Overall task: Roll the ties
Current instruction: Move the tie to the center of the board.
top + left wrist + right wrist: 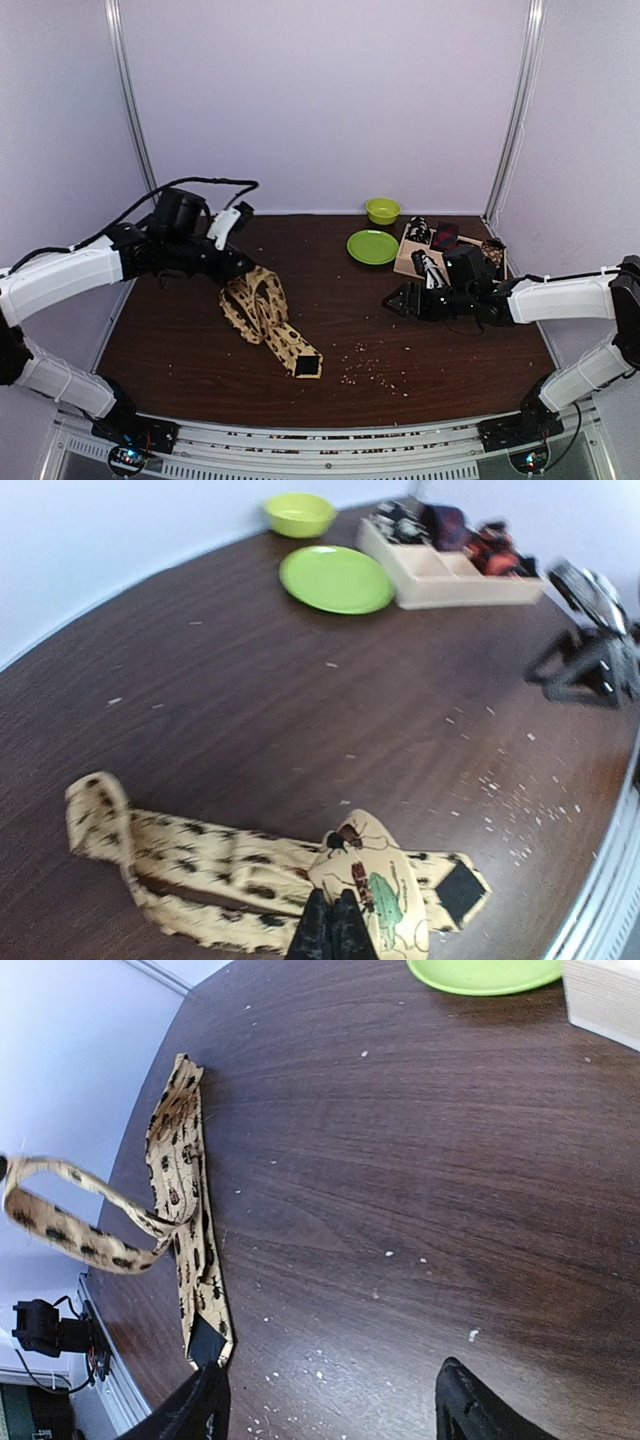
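A long tan tie (270,320) with dark insect prints lies left of the table's middle, its wide end (307,364) pointing toward the front edge. My left gripper (244,270) is shut on a fold of that tie (375,880), lifting a loop off the wood; the black fingertips (335,930) pinch the cloth. My right gripper (393,301) hovers low over bare wood, well right of the tie, with its fingers (190,1415) spread wide and nothing between them. From the right wrist, the tie (185,1210) runs down the left side. Small rolled ties (444,236) sit in the tray.
A tan wooden compartment tray (408,262) stands at the back right, behind my right arm. A green plate (372,247) and a green bowl (382,210) lie to its left. Pale crumbs (365,375) dot the wood near the front. White walls close in the table.
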{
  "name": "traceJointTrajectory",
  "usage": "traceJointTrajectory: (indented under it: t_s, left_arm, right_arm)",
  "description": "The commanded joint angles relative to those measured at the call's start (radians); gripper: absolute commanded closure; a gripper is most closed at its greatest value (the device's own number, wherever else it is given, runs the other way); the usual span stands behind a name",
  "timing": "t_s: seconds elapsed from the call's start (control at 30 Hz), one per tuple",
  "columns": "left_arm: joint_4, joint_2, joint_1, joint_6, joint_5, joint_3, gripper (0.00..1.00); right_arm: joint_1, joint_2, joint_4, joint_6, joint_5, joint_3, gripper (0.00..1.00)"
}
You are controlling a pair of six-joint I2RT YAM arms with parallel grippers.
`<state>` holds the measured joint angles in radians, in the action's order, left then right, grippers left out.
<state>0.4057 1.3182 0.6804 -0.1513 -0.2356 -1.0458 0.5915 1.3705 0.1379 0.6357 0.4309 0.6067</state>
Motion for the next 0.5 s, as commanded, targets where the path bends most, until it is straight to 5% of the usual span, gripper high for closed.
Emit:
traceJointTrajectory:
  t_s: [0.0, 0.2, 0.47]
  left_arm:
    - [-0.035, -0.146, -0.217, -0.152, 0.124, 0.082, 1.00]
    - [0.028, -0.180, -0.486, -0.231, 0.178, 0.067, 1.00]
    - [0.062, -0.013, -0.565, -0.227, 0.166, 0.009, 1.00]
  right_arm:
    - [0.069, 0.049, -0.001, -0.002, -0.025, 0.079, 0.32]
    - [0.211, 0.177, -0.002, 0.008, -0.043, 0.207, 0.38]
    - [0.434, 0.549, -0.161, -0.012, -0.065, 0.704, 0.43]
